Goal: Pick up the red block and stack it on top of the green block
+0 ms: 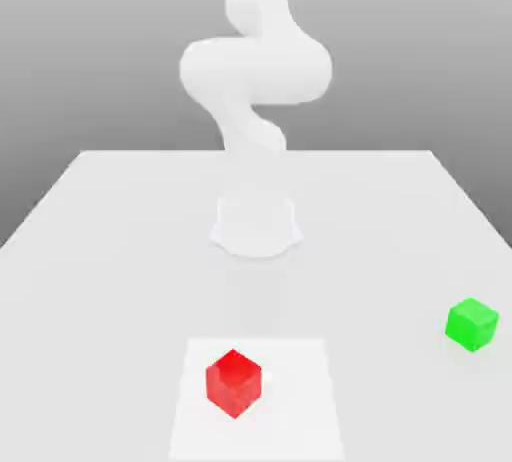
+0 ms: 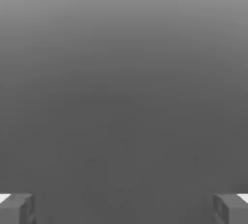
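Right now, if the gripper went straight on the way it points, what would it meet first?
The way looks free as far as the hand view shows: between the gripper's open fingers lies only plain grey, though its depth is unclear.

Starting from the red block (image 1: 234,383), I have open tabletop (image 1: 330,290) on the side toward the exterior view's right, free to pass until the green block (image 1: 472,325) stands in my way, well apart from it.
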Available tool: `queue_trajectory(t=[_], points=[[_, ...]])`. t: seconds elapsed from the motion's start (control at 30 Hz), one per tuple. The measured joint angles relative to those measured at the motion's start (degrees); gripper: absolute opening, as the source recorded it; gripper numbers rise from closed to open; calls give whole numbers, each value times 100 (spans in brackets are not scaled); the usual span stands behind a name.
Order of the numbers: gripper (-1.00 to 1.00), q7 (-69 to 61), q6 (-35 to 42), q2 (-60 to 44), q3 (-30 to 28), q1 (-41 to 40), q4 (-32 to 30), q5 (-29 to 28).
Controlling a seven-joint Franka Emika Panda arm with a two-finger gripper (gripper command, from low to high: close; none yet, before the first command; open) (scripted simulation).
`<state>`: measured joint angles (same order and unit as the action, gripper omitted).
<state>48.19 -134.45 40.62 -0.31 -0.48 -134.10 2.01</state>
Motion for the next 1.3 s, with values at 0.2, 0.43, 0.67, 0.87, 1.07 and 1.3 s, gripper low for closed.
queue_trajectory(t=[0.2, 0.43, 0.67, 0.87, 1.07, 1.3], points=[[0, 673, -668, -1301, 1, -90, -574, 375], [0, 1642, -1430, -2763, 149, -256, -1225, 513], [0, 3084, -2217, -4185, 99, -367, -1885, -11], [0, 3424, -3187, -5409, 19, -330, -1866, -210], [-100, 3438, -3361, -5605, 26, -336, -1839, -217], [-100, 3439, -2641, -4762, 35, -346, -1964, -222]])
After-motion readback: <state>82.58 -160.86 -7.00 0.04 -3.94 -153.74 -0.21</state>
